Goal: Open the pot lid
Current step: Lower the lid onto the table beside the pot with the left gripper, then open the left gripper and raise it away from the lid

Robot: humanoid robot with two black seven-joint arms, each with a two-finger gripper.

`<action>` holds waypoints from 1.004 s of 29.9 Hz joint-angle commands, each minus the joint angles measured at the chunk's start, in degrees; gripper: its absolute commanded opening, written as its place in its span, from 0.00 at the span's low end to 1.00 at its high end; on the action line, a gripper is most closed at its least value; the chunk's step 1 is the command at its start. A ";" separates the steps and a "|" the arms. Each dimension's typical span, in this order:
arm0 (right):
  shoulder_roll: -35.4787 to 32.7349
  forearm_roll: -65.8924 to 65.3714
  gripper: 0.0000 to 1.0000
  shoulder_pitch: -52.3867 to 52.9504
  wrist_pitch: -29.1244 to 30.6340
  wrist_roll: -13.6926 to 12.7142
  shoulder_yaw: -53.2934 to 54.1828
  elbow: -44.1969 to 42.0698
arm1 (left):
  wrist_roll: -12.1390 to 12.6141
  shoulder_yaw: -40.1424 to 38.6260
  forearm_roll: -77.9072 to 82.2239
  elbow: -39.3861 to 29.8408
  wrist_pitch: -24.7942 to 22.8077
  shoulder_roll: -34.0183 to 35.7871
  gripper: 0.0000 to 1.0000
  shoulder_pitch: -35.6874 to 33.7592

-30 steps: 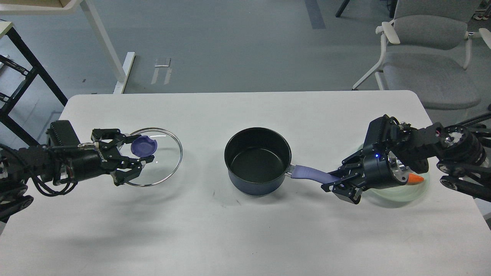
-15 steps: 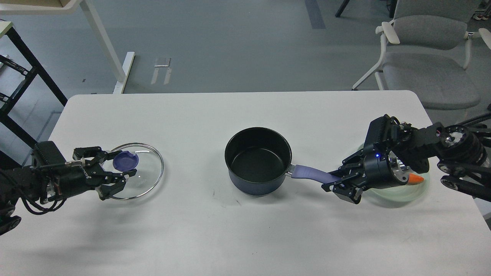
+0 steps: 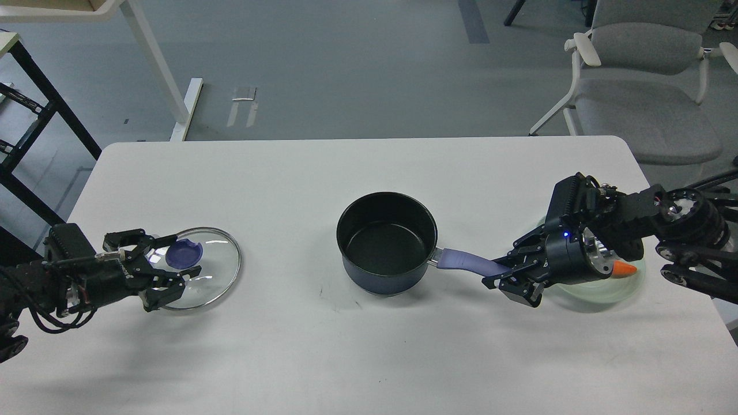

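Note:
A dark blue pot (image 3: 387, 242) stands open at the table's middle, its black inside bare. Its purple handle (image 3: 467, 262) points right. My right gripper (image 3: 506, 275) is shut on the handle's far end. The glass lid (image 3: 216, 271) with a purple knob (image 3: 183, 253) is at the left of the table, well apart from the pot, low over or on the tabletop. My left gripper (image 3: 180, 257) has its fingers on either side of the knob and holds it.
A pale green plate (image 3: 605, 291) with an orange object (image 3: 625, 268) lies under my right wrist near the right table edge. A grey chair (image 3: 646, 86) stands beyond the back right corner. A dark rack (image 3: 23, 132) stands at the far left.
My left gripper has carried the lid leftward and toward the front, and lowered it toward the table. The right gripper and the pot have stayed put.

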 commanded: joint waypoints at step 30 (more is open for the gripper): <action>-4.33 13.81 0.98 2.63 -0.36 0.00 5.61 0.00 | 0.00 -8.89 -93.21 -12.66 -41.24 4.12 0.99 -11.59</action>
